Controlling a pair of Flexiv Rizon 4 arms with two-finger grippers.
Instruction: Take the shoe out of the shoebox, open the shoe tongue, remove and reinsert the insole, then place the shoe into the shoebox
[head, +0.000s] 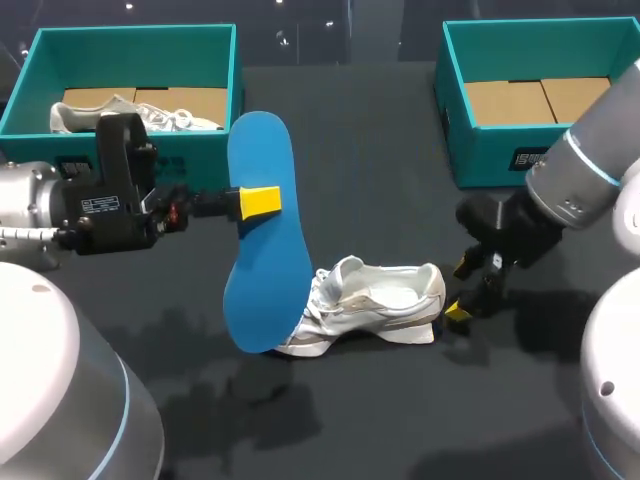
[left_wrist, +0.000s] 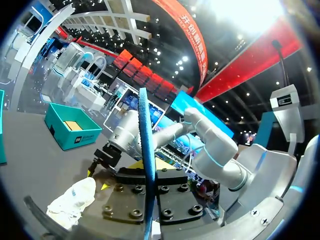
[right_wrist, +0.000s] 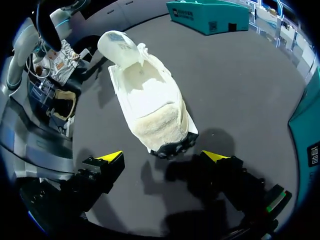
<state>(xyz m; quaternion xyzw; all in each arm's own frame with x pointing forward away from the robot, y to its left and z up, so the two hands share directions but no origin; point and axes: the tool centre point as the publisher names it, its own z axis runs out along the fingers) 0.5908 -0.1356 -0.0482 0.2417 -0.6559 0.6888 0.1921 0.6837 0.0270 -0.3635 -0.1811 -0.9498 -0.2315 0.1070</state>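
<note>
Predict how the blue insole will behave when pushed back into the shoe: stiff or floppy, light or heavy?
Probably fairly stiff: gripped mid-length by the left end effector, the blue insole stands without drooping. Likely light, since it looks thin edge-on. It may flex entering the shoe.

Dark table (head: 380, 150), white shoe (head: 385, 295) near its middle, teal left shoebox (head: 130, 55) and right shoebox (head: 490, 150) at far side
</note>
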